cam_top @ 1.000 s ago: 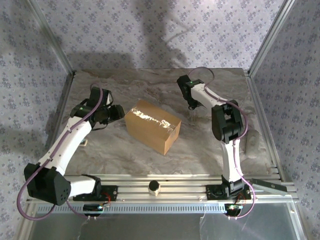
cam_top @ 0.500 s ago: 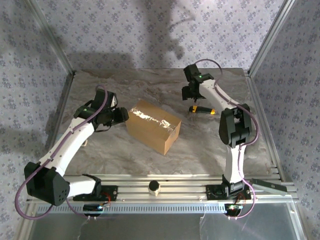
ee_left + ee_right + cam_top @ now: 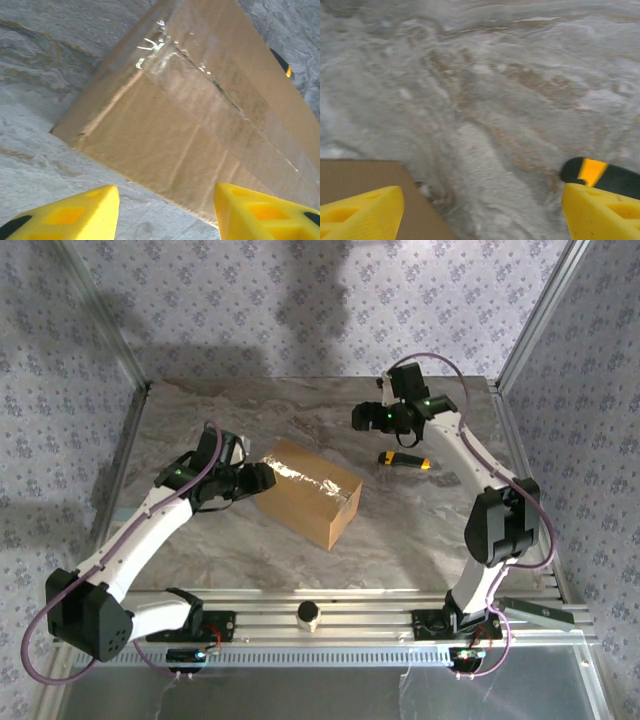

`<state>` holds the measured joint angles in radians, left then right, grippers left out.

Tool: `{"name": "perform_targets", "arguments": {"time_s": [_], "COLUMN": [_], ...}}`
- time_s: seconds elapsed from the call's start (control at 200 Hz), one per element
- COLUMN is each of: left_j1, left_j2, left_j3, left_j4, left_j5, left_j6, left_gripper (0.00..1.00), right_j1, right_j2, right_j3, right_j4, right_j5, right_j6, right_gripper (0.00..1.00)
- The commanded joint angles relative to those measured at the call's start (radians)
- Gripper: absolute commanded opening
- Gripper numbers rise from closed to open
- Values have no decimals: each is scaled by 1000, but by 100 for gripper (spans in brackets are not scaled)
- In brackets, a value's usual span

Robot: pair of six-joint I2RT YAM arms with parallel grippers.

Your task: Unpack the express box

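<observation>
Left fingers (image 3: 75, 215) apart, right fingers (image 3: 360, 210) apart; one express box (image 3: 305, 495), one black-yellow tool (image 3: 403, 461).

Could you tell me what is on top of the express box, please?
A strip of shiny clear tape runs along the top seam of the express box; its flaps are shut, so the contents are hidden.

No readable text anywhere, even on the express box (image 3: 305, 492).

**Around the express box**

The express box (image 3: 305, 492) sits mid-table (image 3: 420, 540). The left gripper (image 3: 264, 478) is just beside its left end. A small hand tool (image 3: 403, 461) lies right of it and behind, and the right gripper (image 3: 358, 418) hangs farther behind. A small cylinder (image 3: 308, 615) stands before the box.
</observation>
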<state>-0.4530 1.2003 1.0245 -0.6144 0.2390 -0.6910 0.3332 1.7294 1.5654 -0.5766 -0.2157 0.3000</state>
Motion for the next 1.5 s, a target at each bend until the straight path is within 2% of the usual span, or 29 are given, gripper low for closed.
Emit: {"name": "perform_targets", "arguments": {"time_s": [0.0,0.245,0.555,1.005,1.264,1.494], "left_j1": [-8,-9,-7,0,1,1], "left_j2": [22,98,128,189,189,197], "left_j3": [5,37,65,101,92,49], "left_j4": [90,137,133,117,99,93], "left_j5": [53,64,-11,-40,-35,-44], "left_j6": [-41,-50,-25,-5,-4,-20], "left_gripper": [53,52,52,53,54,54], "right_j1": [2,49,133,247,323,423], "right_j2": [-43,-118,-193,-260,-260,-162], "right_j3": [-90,-236,-317,-364,-304,-156], "right_j4": [103,183,176,136,25,-88], "right_j5": [-230,-319,-309,-272,-37,188], "right_j6": [71,123,162,188,103,19], "right_gripper": [84,86,86,86,85,85]}}
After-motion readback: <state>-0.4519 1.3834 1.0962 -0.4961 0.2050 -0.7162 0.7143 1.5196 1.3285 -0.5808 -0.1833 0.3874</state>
